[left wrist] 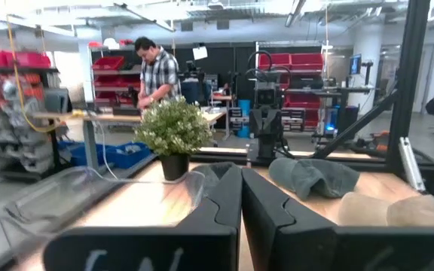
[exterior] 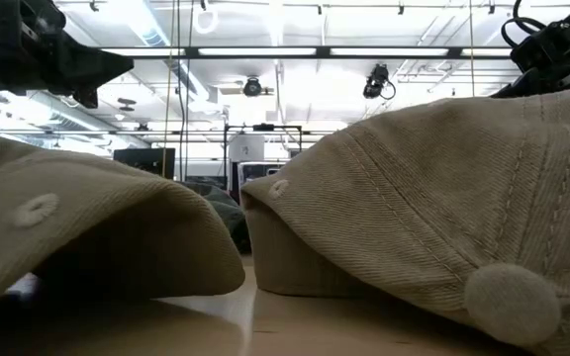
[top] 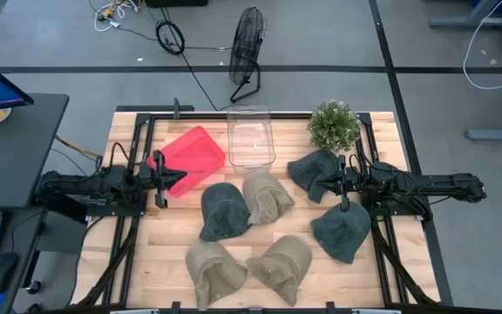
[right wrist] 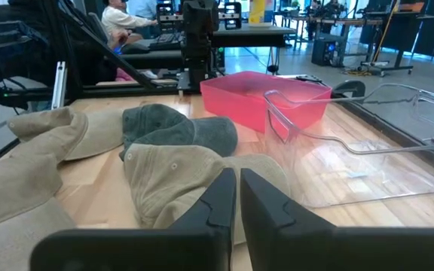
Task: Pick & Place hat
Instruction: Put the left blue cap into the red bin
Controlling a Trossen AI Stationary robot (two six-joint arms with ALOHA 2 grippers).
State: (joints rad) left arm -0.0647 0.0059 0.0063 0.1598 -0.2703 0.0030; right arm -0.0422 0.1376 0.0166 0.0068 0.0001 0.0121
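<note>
Hats scattered across wooden table, workshop room beyond.

Tan hats, green hats, red bin

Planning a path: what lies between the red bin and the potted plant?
In the high view, only the clear bin lies between the red bin and potted plant.

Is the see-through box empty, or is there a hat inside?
Empty. From above, the clear bin shows only bare table through its bottom, and all six hats lie on the table outside it. The red bin beside it looks empty too.
</note>
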